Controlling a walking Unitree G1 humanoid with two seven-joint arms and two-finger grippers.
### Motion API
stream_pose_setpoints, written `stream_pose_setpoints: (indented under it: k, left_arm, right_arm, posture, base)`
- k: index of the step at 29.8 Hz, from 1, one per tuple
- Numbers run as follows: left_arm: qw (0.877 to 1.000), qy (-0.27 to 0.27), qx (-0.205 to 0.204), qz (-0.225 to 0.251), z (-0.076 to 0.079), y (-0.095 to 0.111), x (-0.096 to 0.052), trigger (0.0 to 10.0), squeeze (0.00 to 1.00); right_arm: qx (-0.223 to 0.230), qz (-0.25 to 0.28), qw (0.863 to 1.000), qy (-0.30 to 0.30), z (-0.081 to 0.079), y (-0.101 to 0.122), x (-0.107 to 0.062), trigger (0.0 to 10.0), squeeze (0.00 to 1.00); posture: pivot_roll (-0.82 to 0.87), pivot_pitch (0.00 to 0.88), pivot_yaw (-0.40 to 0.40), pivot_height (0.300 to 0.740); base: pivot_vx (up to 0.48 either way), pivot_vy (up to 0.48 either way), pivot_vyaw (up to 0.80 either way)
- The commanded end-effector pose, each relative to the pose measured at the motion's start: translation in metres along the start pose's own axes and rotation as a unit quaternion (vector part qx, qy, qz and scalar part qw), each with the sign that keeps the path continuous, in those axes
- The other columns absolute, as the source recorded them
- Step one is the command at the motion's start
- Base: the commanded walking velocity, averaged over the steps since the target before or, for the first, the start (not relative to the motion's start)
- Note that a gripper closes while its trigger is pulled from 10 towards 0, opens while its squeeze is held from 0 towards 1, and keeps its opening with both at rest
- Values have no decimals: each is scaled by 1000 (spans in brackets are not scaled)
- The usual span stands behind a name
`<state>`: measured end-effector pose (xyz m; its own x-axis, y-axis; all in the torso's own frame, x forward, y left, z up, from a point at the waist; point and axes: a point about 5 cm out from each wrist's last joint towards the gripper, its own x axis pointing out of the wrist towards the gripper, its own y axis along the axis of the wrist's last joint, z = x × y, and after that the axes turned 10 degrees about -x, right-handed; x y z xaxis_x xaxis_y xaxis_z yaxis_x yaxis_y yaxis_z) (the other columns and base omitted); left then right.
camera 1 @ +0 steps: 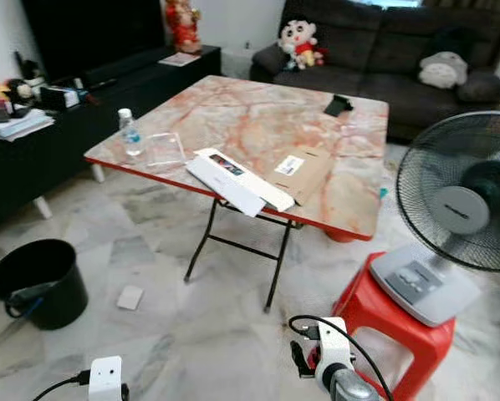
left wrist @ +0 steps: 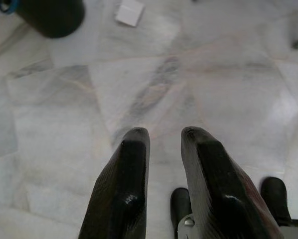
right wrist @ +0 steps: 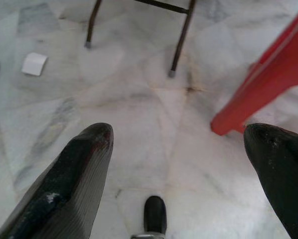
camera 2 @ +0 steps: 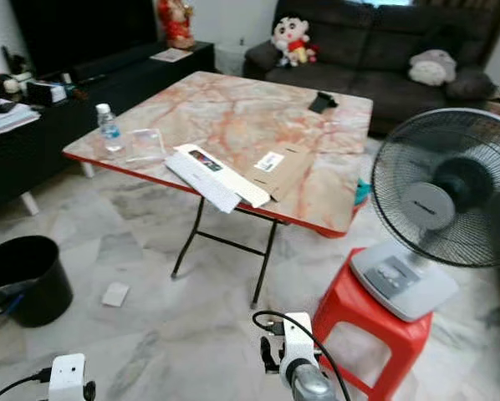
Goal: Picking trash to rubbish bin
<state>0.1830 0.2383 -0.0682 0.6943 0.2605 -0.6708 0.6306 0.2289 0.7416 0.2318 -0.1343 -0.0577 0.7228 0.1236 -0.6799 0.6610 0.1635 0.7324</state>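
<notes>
White and flat, the piece of trash (camera 1: 130, 297) is a small squarish scrap lying on the pale marble floor (camera 1: 191, 351), just beside the black rubbish bin (camera 1: 38, 282) on the robot's left and near the closest leg of the folding table (camera 1: 350, 159). The bin stands upright, open-topped, with a handle hanging at its side. The table has a reddish marbled top with a red edge and dark crossed legs; on it sit a clear water bottle (camera 1: 129, 132), a transparent plastic lid (camera 1: 164, 149), a long white box (camera 1: 233, 180) that juts over the near edge, a brown cardboard envelope (camera 1: 303, 171) with a white label, and a small black object (camera 1: 339, 105) at the far side. To the right, a red plastic stool (camera 1: 392, 330) carries a grey standing fan (camera 1: 461, 200). A dark sofa (camera 1: 384, 50) with soft toys runs behind the table, and a black low cabinet (camera 1: 58, 142) lines the left wall. The left gripper (left wrist: 164, 137) hangs high above bare floor with its fingers nearly together and nothing between them. The right gripper (right wrist: 179, 134) hangs spread wide, empty, with the stool's leg near one finger.
</notes>
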Motion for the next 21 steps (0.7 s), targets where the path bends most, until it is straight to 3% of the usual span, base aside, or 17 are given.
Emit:
stream_pose_setpoints:
  k: [1,13,21]
  left_arm:
    - [1000,3,2,-6,-4,-2,-1,10000,0]
    - [1000,-3,24,-9,-1,-3,-1,10000,0]
    - [1000,4,10,-9,-2,-3,-1,10000,0]
  right_arm:
    - [-7,4,1000,2,-1,3,1,10000,0]
    - [-8,5,1000,4,-1,4,1,10000,0]
    - [-4,6,1000,2,-1,5,1,10000,0]
  posture:
    - [51,0,-46,740]
    - [53,0,-50,740]
    - [52,0,-49,740]
  base:
    - [0,0,-700]
    - [0,-47,-696]
    - [0,-36,-691]
